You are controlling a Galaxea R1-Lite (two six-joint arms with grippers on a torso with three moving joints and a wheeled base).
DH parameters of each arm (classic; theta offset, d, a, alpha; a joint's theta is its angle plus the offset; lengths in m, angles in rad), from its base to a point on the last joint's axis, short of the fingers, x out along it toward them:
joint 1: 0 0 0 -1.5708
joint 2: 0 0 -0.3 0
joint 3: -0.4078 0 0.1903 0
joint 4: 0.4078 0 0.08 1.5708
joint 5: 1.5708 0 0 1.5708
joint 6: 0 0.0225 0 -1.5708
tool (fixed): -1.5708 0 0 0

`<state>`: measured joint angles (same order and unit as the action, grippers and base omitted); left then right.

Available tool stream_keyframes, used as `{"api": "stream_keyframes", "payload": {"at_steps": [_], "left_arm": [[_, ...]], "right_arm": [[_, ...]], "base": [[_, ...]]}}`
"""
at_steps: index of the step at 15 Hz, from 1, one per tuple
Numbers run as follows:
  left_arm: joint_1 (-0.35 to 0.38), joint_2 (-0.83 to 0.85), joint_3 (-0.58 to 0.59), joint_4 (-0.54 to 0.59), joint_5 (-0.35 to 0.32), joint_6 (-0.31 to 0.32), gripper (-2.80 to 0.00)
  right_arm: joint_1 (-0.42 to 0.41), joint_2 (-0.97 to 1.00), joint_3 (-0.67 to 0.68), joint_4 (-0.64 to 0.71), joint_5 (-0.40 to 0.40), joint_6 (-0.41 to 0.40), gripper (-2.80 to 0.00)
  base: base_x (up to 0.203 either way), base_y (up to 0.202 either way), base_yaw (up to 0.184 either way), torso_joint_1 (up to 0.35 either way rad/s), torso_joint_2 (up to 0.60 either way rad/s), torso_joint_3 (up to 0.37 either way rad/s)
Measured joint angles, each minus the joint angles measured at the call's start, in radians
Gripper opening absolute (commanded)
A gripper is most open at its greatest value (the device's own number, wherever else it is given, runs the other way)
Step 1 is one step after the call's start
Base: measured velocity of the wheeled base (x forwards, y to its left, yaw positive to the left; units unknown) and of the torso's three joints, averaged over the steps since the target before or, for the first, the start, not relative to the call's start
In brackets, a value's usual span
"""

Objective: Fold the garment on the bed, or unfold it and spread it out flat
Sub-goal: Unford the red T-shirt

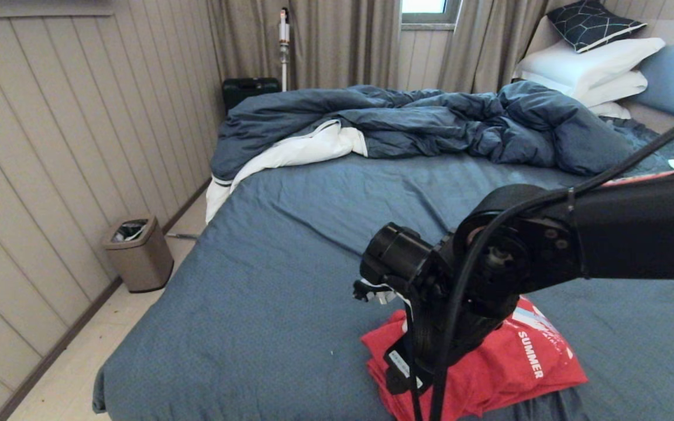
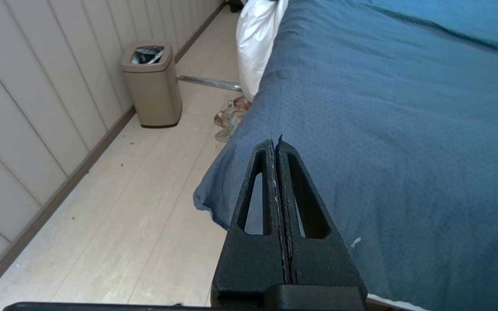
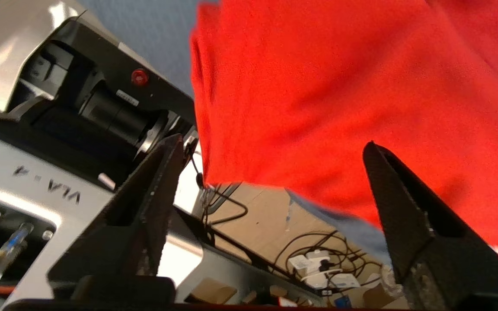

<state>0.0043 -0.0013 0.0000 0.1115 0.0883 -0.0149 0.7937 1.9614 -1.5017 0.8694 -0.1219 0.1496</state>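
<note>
The left tool (image 2: 277, 149) hangs pinched shut and empty off the bed's (image 1: 290, 245) left edge. Near the bed's front edge, the folded red garment (image 1: 506, 362) looks light, limp and layered. The right tool (image 3: 275, 147), spread wide just above, should pinch one loose edge.

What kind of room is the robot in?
Most likely a bedroom. There is a big bed with a rumpled dark blue duvet and white pillows stacked at its head, and curtains hang by a window.
</note>
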Motion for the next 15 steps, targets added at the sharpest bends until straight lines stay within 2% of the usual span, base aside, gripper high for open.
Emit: {"api": "stream_keyframes", "payload": {"at_steps": [7, 8, 10, 15], "left_arm": [[0.0, 0.0, 0.0, 0.0, 0.0, 0.0, -2.8], [0.0, 0.0, 0.0, 0.0, 0.0, 0.0, -2.8], [0.0, 0.0, 0.0, 0.0, 0.0, 0.0, -2.8], [0.0, 0.0, 0.0, 0.0, 0.0, 0.0, -2.8]], "right_arm": [[0.002, 0.093, -0.006, -0.061, -0.083, 0.0, 0.0], [0.002, 0.101, -0.006, -0.063, -0.091, 0.0, -2.8], [0.002, 0.113, -0.006, -0.069, -0.12, 0.001, -2.8], [-0.005, 0.113, -0.003, -0.07, -0.122, 0.005, -2.8]], "base": [[0.0, 0.0, 0.0, 0.0, 0.0, 0.0], [0.0, 0.0, 0.0, 0.0, 0.0, 0.0], [0.0, 0.0, 0.0, 0.0, 0.0, 0.0], [0.0, 0.0, 0.0, 0.0, 0.0, 0.0]]}}
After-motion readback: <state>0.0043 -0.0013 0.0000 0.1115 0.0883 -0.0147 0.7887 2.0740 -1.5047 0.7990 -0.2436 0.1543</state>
